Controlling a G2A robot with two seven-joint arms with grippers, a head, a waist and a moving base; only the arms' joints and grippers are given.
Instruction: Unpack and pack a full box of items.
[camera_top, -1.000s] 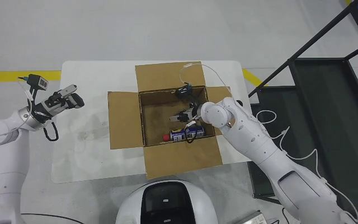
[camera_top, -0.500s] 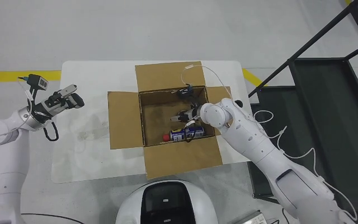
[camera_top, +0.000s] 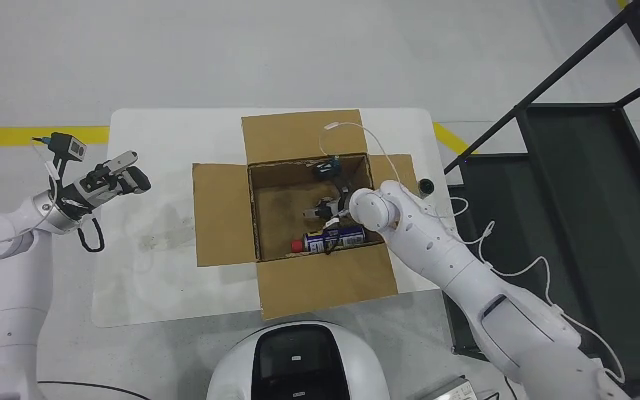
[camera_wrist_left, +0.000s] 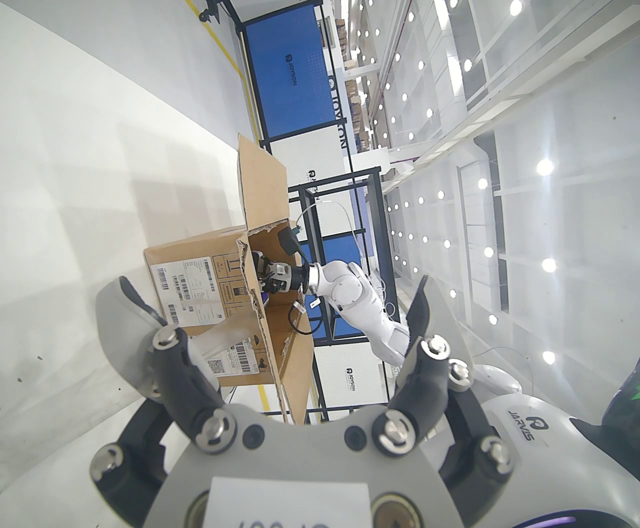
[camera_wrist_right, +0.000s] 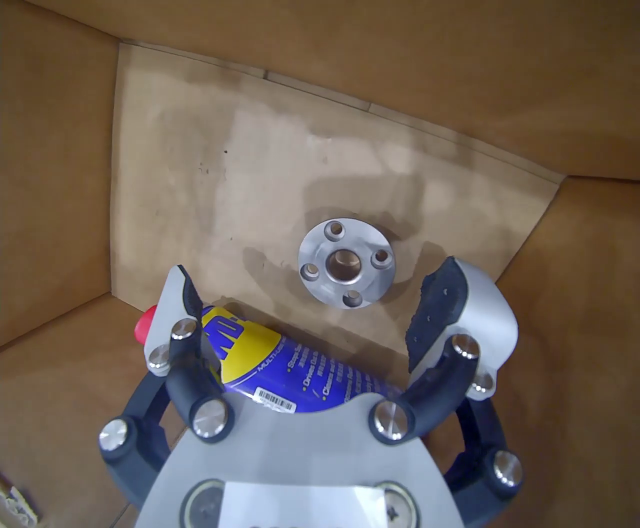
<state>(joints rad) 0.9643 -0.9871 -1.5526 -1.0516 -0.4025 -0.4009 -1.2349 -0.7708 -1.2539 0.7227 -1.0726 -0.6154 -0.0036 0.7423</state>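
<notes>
In the cardboard box (camera_wrist_right: 60, 150), the released right hand (camera_wrist_right: 311, 289) hangs over a round metal flange (camera_wrist_right: 346, 263) beside a spray can (camera_wrist_right: 300, 365).

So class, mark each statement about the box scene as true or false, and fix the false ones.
1. The spray can lies on its side inside the cardboard box. True.
2. The fingers of the right gripper are shut on the can. False: they are open and hold nothing, above the box floor.
3. The metal flange lies flat on the box floor. True.
4. The left gripper is inside the box. False: it is outside the box, above the table near its edge, open and empty.
</notes>
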